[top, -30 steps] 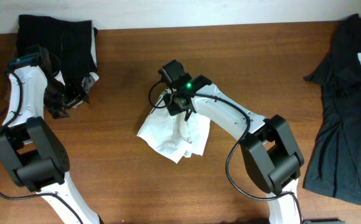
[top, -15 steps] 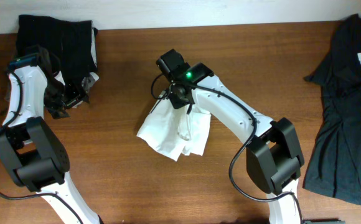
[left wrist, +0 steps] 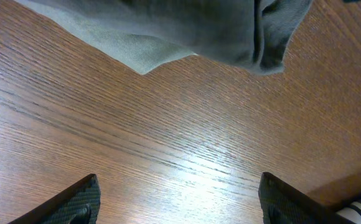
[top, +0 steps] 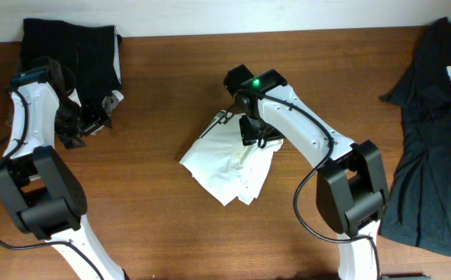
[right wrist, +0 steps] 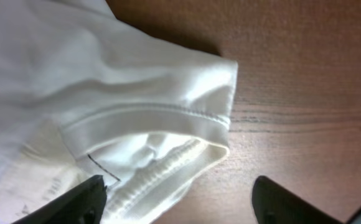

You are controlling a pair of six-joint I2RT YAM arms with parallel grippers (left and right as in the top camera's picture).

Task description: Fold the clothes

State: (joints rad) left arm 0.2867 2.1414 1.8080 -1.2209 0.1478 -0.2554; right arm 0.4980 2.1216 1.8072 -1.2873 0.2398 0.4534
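The white T-shirt (top: 227, 162) lies crumpled on the wooden table (top: 155, 210) at the middle. My right gripper (top: 253, 134) hangs over its upper right edge. In the right wrist view the right gripper (right wrist: 180, 205) is open. The T-shirt's stitched hem and ribbed edge (right wrist: 149, 155) lie by the left finger, with bare wood under the right one. My left gripper (top: 76, 128) is at the far left, away from the T-shirt. It is open in the left wrist view (left wrist: 177, 202), over bare wood.
A black garment (top: 70, 47) lies at the back left beside the left gripper. A grey cloth edge (left wrist: 168, 31) shows just ahead of that gripper. A dark shirt (top: 435, 132) hangs over the table's right side.
My right gripper has moved to the right and slightly down. The T-shirt's upper part has shifted right with it and lies flatter. The left arm has not moved.
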